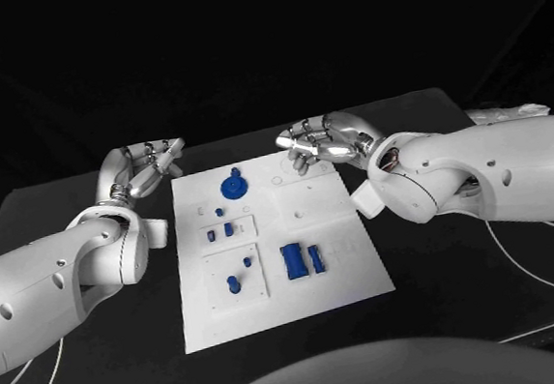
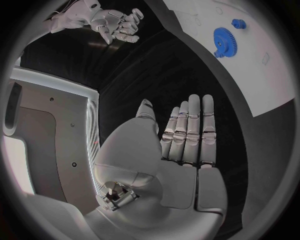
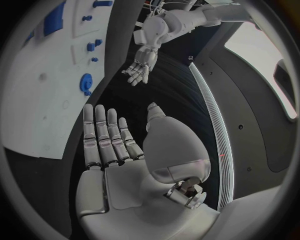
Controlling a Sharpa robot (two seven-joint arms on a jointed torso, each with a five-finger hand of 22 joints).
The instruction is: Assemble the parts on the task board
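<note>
Task board [image 1: 282,294] at table centre. Blue gear [image 1: 233,187] at board's 11 o'clock, loose parts [image 1: 302,259] near middle. Left hand [image 1: 142,169] and right hand [image 1: 320,141] empty, fingers released, flanking far edge. Risk: sweeping inward, nudging gear or shifting board.

Flat black table [image 1: 107,374] carried a white rectangular task board [image 1: 339,271] lying flat at its middle, long side running away from the robot; thin white cables [image 1: 543,271] trailed across the tabletop on the right
</note>
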